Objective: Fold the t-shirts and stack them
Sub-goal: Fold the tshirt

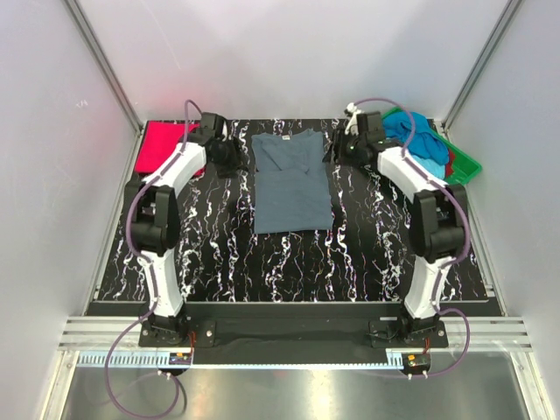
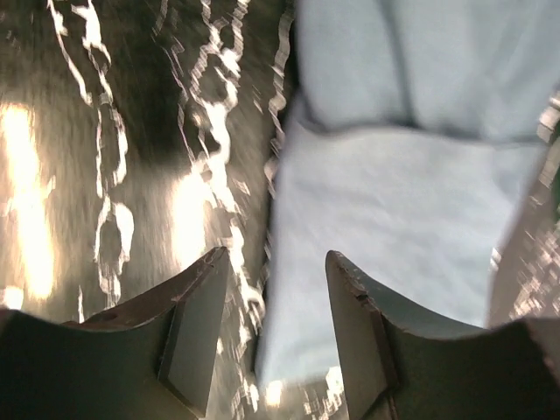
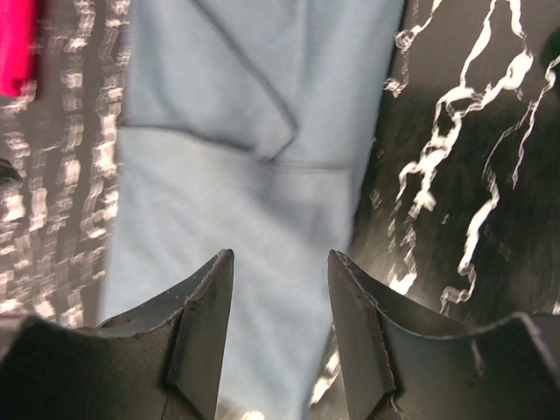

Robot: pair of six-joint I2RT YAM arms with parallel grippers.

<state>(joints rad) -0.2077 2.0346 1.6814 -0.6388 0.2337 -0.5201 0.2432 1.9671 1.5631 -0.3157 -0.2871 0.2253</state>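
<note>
Item, slate grey-blue t-shirt (image 1: 291, 182): is lying flat at the middle of the black marbled table (image 1: 219, 254), collar toward the far edge, both sleeves lying turned inward over the body. Left gripper (image 1: 229, 156): is sitting just beside the shirt's left shoulder, fingers standing apart and pinching nothing. Right gripper (image 1: 339, 144): is sitting just beside the opposite shoulder, fingers likewise spread and empty. Bright red-pink t-shirt (image 1: 162, 147): is lying folded at the far left corner. Green tray (image 1: 464, 164): is sitting at the far right, holding a bunched turquoise t-shirt (image 1: 411, 131) and a red t-shirt (image 1: 450, 162).
</note>
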